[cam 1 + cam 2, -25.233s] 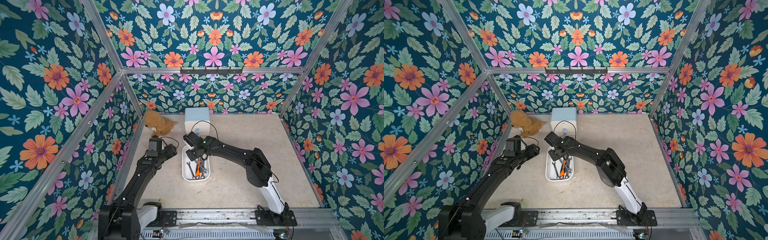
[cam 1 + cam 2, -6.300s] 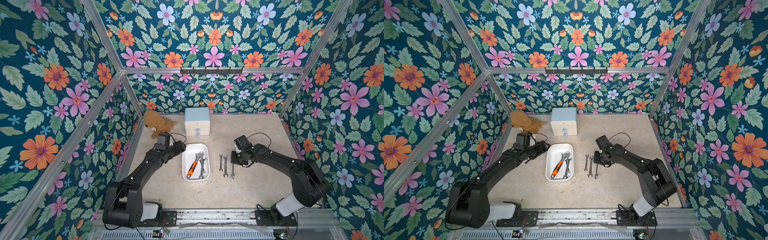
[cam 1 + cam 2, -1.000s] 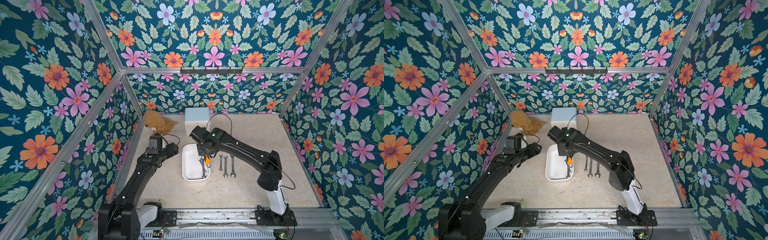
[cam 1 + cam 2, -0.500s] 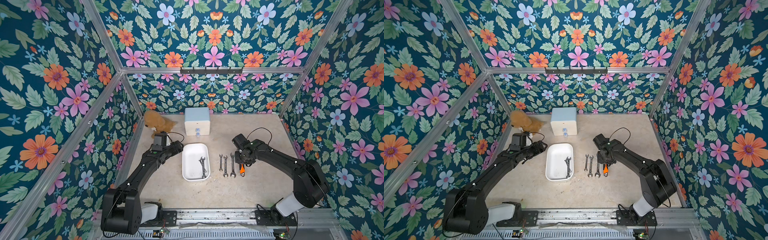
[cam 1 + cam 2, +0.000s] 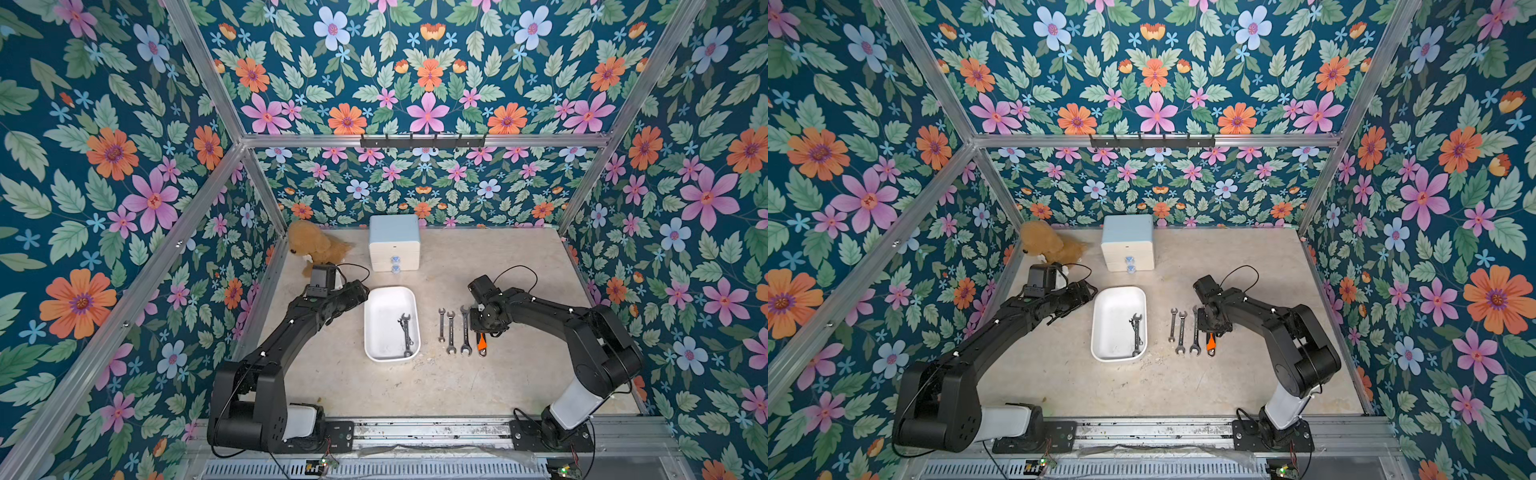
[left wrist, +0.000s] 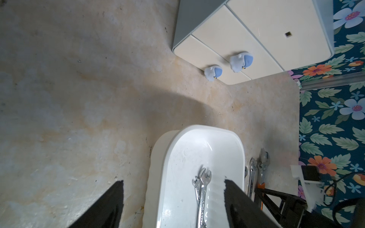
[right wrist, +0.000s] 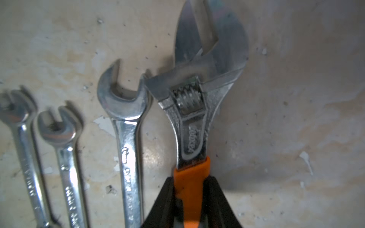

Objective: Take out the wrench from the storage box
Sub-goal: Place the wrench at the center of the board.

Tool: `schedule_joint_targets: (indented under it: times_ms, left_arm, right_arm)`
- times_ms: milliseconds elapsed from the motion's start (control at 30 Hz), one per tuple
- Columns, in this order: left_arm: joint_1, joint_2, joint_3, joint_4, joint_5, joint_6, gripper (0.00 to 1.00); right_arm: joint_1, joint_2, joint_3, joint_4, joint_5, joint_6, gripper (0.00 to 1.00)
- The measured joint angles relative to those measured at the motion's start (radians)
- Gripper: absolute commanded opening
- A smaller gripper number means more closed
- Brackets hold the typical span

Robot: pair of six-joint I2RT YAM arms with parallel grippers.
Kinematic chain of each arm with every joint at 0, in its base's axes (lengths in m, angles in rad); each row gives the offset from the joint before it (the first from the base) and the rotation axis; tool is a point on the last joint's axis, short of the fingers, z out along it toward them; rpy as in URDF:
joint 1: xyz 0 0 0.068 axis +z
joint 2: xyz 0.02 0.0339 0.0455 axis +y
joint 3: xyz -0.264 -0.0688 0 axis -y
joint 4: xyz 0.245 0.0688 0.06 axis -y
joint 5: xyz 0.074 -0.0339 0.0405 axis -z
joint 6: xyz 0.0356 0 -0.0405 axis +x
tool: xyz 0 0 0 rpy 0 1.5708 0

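Mottled beige tabletop, glossy white round-cornered storage box mid-frame holding two chrome wrenches, right gripper pinching orange-handled adjustable wrench right of it beside three steel spanners, left gripper spread.

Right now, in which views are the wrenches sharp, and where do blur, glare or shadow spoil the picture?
Right wrist view: the adjustable wrench is sharp at its screw, the small wrenches are blurred, and glare streaks the large open wrench. Left wrist view: a soft shadow lies on the table next to the storage box. Both top views: evenly lit and sharp.
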Motion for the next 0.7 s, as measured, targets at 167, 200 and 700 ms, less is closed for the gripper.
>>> schedule_joint_targets:
  times_ms: [167,200,700]
  left_arm:
    - [0.000,-0.002,-0.004,0.000,-0.001,0.000,0.82]
    - [0.000,-0.003,-0.008,0.000,-0.001,0.000,0.82]
    - [-0.037,-0.055,-0.140,-0.007,0.015,-0.026,0.63]
  right_arm:
    - [0.000,0.002,-0.001,0.003,0.008,-0.006,0.20]
    - [0.000,0.000,-0.001,0.002,0.008,-0.006,0.24]
    - [0.089,-0.146,0.158,-0.130,0.023,0.040,0.42]
